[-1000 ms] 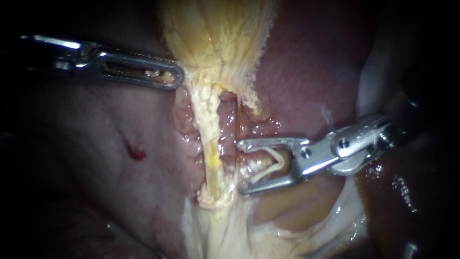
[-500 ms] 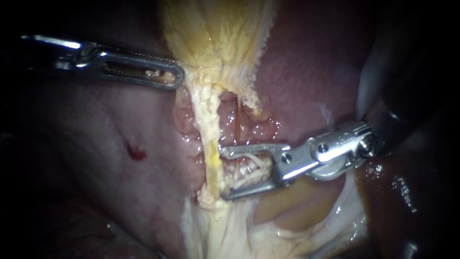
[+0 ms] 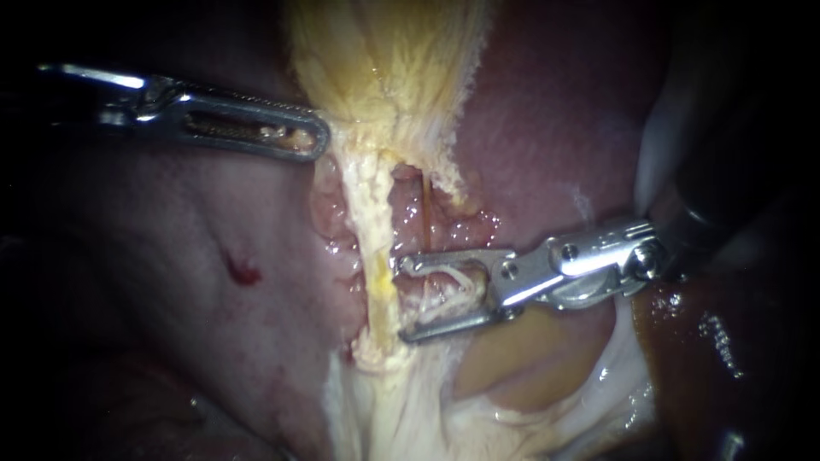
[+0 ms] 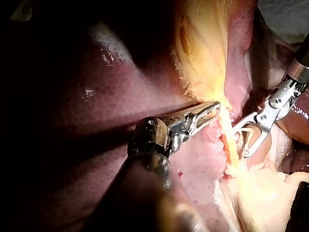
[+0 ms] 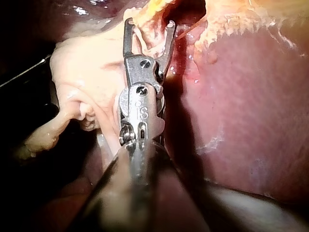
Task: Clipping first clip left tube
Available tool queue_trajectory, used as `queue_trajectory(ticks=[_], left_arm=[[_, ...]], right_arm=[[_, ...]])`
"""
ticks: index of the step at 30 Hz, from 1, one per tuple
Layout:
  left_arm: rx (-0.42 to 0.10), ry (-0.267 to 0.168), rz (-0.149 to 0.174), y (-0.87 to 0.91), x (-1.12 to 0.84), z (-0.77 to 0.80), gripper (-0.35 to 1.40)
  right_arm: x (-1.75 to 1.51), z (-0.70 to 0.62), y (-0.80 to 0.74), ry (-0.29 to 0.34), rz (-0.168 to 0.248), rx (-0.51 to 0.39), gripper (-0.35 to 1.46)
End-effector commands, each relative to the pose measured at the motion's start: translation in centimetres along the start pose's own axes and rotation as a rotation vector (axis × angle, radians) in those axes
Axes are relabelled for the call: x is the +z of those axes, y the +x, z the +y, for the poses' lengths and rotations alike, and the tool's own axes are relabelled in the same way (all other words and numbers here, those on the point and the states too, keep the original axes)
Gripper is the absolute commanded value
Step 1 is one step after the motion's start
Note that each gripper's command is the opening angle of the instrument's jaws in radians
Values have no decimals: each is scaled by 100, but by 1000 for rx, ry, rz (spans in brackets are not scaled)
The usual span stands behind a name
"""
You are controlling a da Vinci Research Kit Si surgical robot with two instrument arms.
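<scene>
The left tube (image 3: 374,248), a pale strand below the gallbladder (image 3: 384,68), stands at the tips of our right instrument (image 3: 400,299), whose hand is wide open with a clip (image 3: 448,286) loaded and nothing gripped. Our left instrument (image 3: 318,141) has its hand closed on the gallbladder's edge. Next, we judge: slide astride the tube, then squeeze.

A: What do we log off-task?
B: We see the gallbladder (image 3: 389,60), yellowish, at the top of the endoscope view, with dark red liver (image 3: 547,145) to its right.
A: We also tag a small red spot (image 3: 243,273) on the paler surface to the left.
B: Pale fatty tissue (image 3: 401,410) lies at the bottom, with a wet white membrane (image 3: 617,376) beside it.
</scene>
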Motion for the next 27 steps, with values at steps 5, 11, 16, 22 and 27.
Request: queue_trajectory(ticks=[5, 11, 16, 22, 27], left_arm=[[0, 0, 0, 0, 0, 0, -35], [0, 0, 0, 0, 0, 0, -35], [0, 0, 0, 0, 0, -1, -35], [0, -1, -1, 0, -1, -2, -35], [-1, -1, -1, 0, 0, -2, -35]], right_arm=[[2, 1, 0, 4, -1, -1, 50], [4, 2, 1, 4, -1, -1, 50], [10, 3, 2, 9, 2, 4, 50], [20, 3, 5, 24, 15, 9, 50], [27, -4, 12, 56, 49, 15, 50]])
